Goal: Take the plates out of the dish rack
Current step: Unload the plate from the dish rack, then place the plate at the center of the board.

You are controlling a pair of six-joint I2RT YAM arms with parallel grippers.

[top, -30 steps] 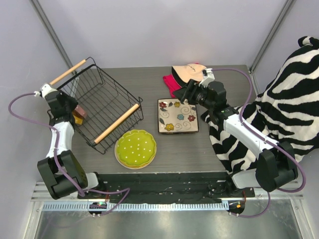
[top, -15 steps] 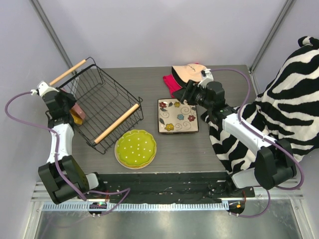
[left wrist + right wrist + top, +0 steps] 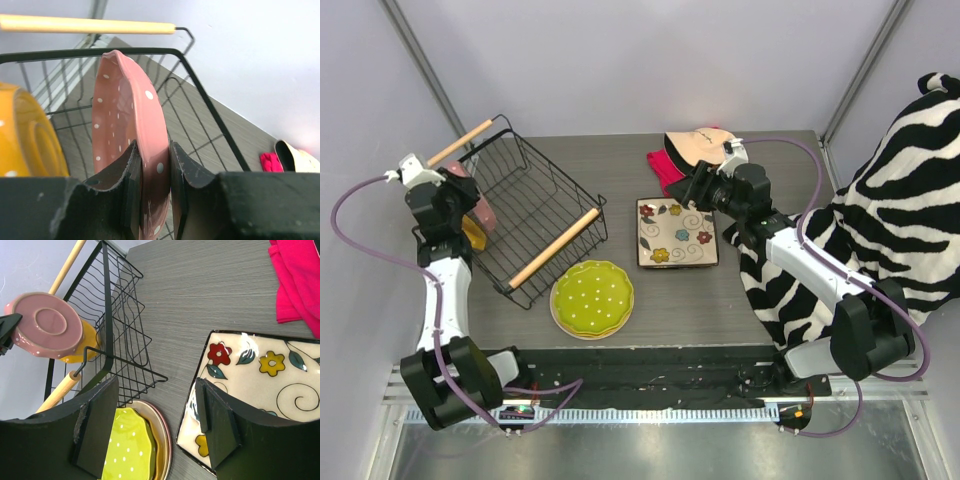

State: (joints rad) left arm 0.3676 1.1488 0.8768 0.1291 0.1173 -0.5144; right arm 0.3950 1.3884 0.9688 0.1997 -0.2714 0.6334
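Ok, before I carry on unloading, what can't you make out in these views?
- Orange round plate: in top view the left arm and pink dotted round plate cover most; left wrist view crops it.
- What lies under the green scalloped plate: top view shows only a rim; in right wrist view the right gripper and bottom edge cut it. Count unclear.
- Pink plate's lower rim: left wrist view, hidden between the left gripper's fingers.

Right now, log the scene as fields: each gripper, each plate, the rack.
left gripper: shut on pink plate rim, plate upright
right gripper: open, empty, near square plate
orange plate: beside the pink plate, at dish rack left end
green plate: on table, atop a lower plate
square plate: flat on table
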